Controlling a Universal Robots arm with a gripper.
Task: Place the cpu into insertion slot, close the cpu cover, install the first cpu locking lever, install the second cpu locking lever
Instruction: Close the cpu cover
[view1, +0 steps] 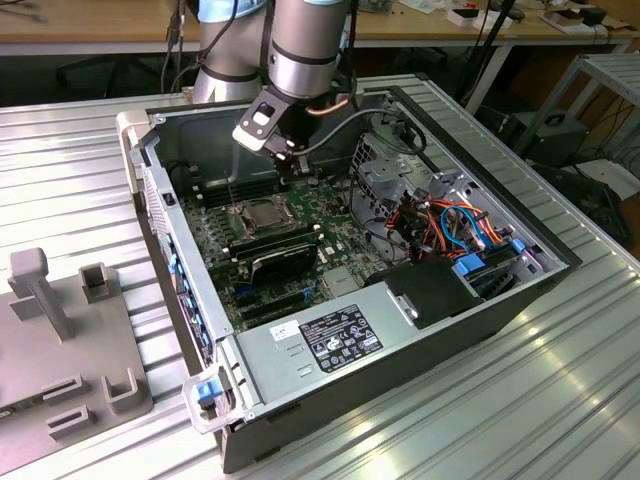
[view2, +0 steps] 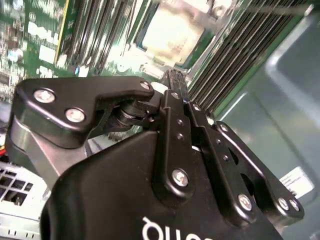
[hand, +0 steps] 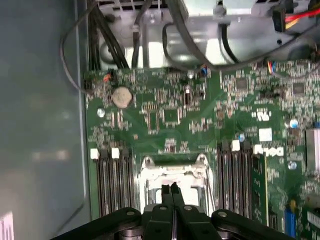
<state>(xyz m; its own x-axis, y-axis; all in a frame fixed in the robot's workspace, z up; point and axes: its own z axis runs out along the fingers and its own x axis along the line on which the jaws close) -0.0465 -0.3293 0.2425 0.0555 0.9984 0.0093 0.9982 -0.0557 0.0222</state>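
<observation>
The cpu (view1: 264, 212) shows its dull tan top inside the insertion slot (view1: 246, 224) on the green motherboard. The silvery cpu cover (hand: 150, 172) appears to lie down around the chip, which shows pale through its window (view2: 172, 30). My gripper (hand: 172, 190) hangs just above the socket with its two black fingers (view2: 175, 107) pressed together and nothing visible between them. In the exterior view the gripper (view1: 290, 175) is slightly behind the socket. A thin metal lever (view1: 232, 185) stands upright at the socket's side toward the exterior view's left.
Long black memory slots (hand: 112, 182) flank the socket on both sides. A coin battery (hand: 121, 96) sits further up the board. The power supply (view1: 330, 335), coloured cables (view1: 450, 220) and the case walls (view1: 150, 170) hem the board in. A grey fixture (view1: 60, 330) stands outside the case.
</observation>
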